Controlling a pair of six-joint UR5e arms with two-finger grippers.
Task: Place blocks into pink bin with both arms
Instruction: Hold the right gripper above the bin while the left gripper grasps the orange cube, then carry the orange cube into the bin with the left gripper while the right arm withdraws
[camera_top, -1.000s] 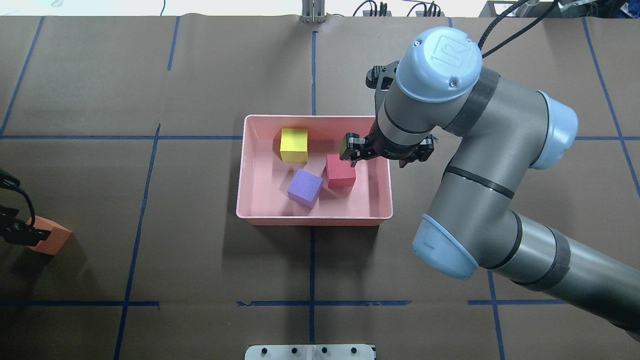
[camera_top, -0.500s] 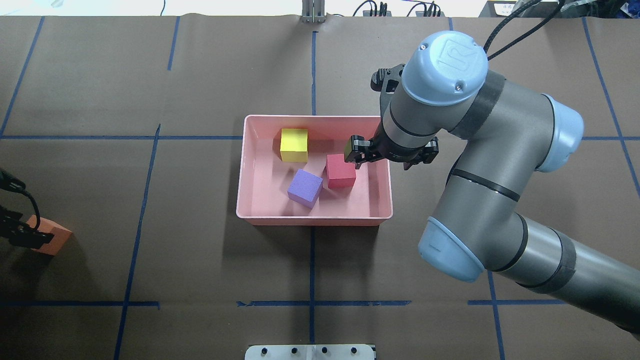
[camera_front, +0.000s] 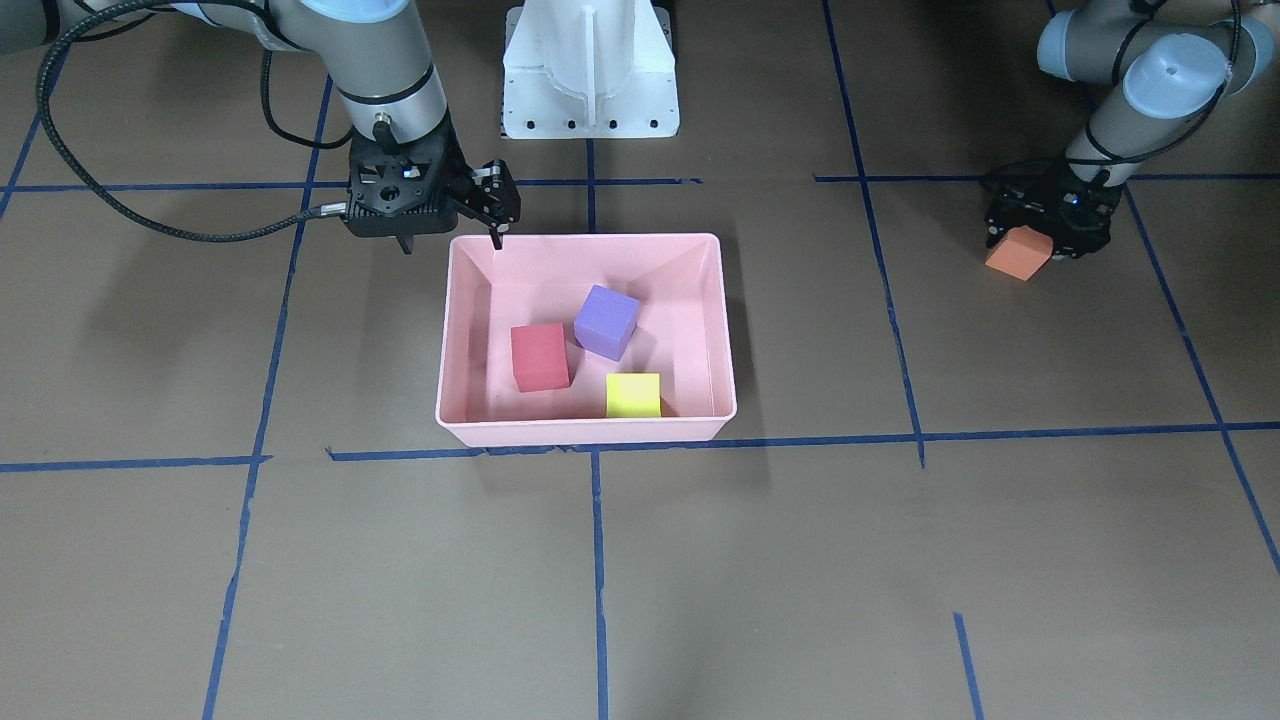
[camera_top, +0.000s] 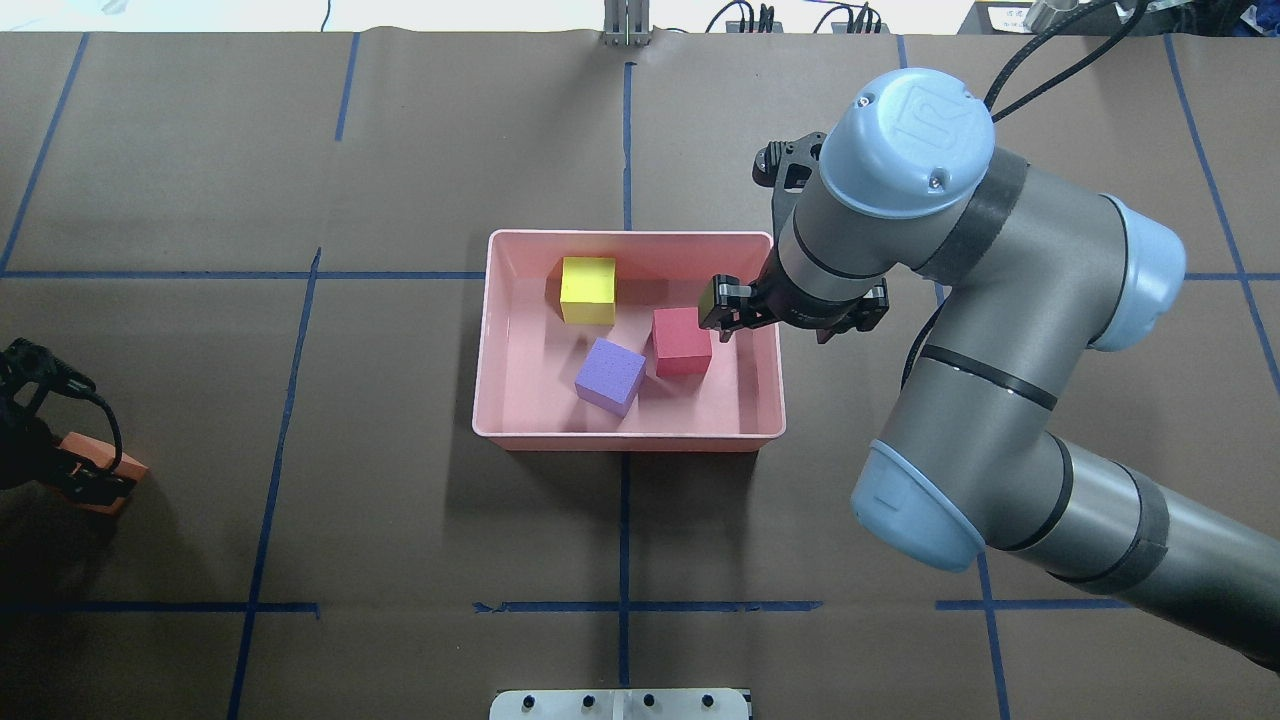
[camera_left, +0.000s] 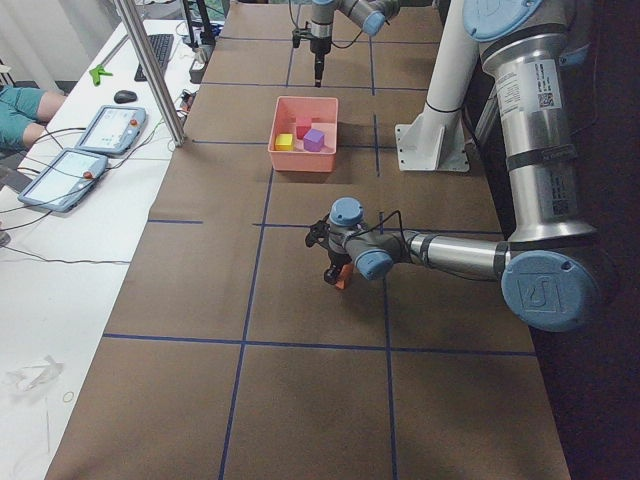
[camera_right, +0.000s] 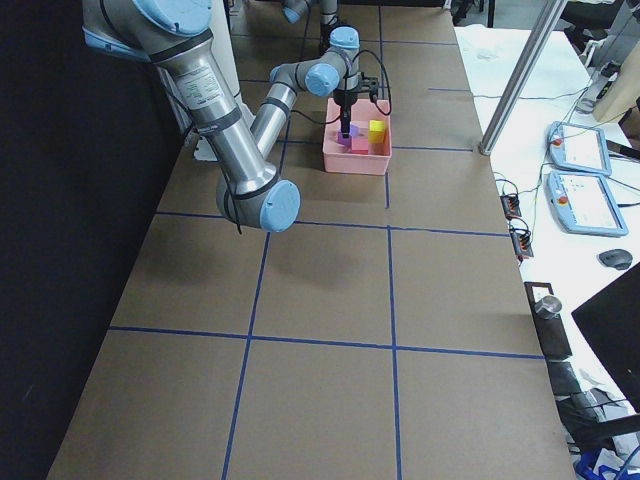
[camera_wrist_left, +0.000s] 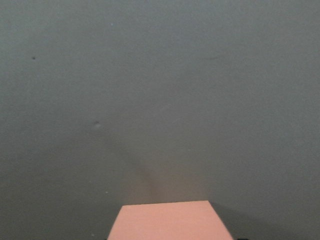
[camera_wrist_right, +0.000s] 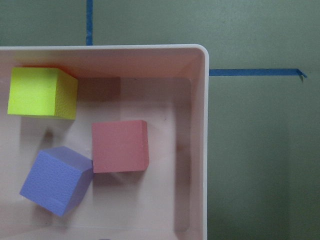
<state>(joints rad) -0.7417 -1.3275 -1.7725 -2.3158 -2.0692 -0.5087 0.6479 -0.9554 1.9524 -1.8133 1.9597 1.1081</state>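
Three blocks lie apart inside the pink bin (camera_front: 580, 430) mid-counter (camera_front: 900, 560): a red block (camera_front: 540, 357), a purple block (camera_front: 606, 321) and a yellow block (camera_front: 633, 395). The right claw (camera_front: 450, 232) hangs released and empty over a bin corner. Well apart, the left claw (camera_front: 1038, 240) is closing on the orange block (camera_front: 1017, 256).

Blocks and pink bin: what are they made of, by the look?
Red block, purple block, yellow block: probably foam, matte with finely pebbled faces. Pink bin: probably moulded plastic, smooth, faint sheen, thin rim, rounded corner.
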